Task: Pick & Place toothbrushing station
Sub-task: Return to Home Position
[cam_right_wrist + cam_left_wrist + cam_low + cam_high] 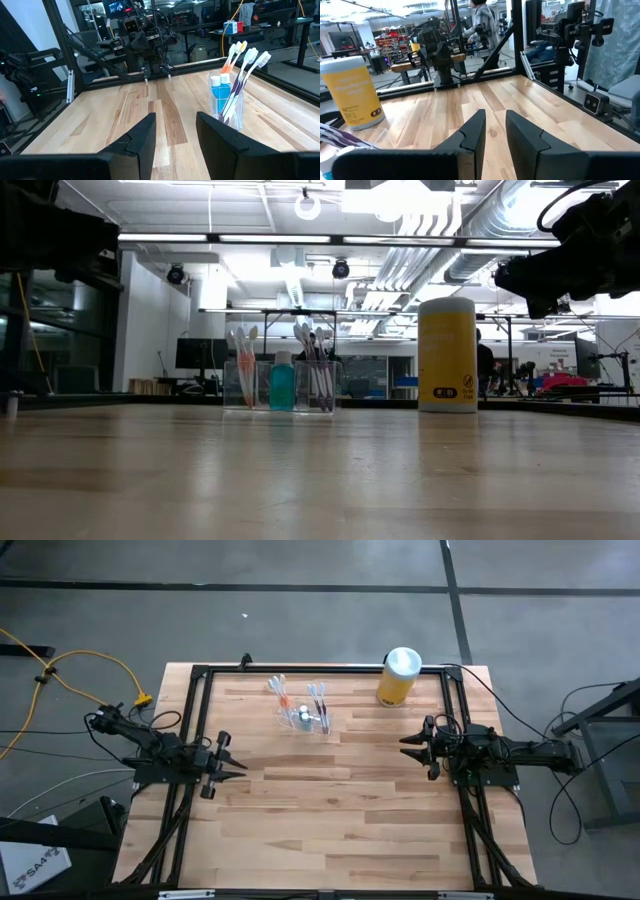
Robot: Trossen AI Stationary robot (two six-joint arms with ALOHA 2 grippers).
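bright, even light from overhead ceiling strips (pixel 330 238) puts a soft sheen on the wooden table (pixel 300 470), shadows faint.

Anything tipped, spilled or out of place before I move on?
Nothing stands out. The clear organizer stands upright, toothbrushes and a blue bottle inside; the yellow canister stands upright beside it. Left gripper and right gripper are at the table's sides, fingers open, empty.

Wooden table (pixel 330 820), clear toothbrush holder (pixel 260 395) standing on it, yellow canister (pixel 398 678) nearby
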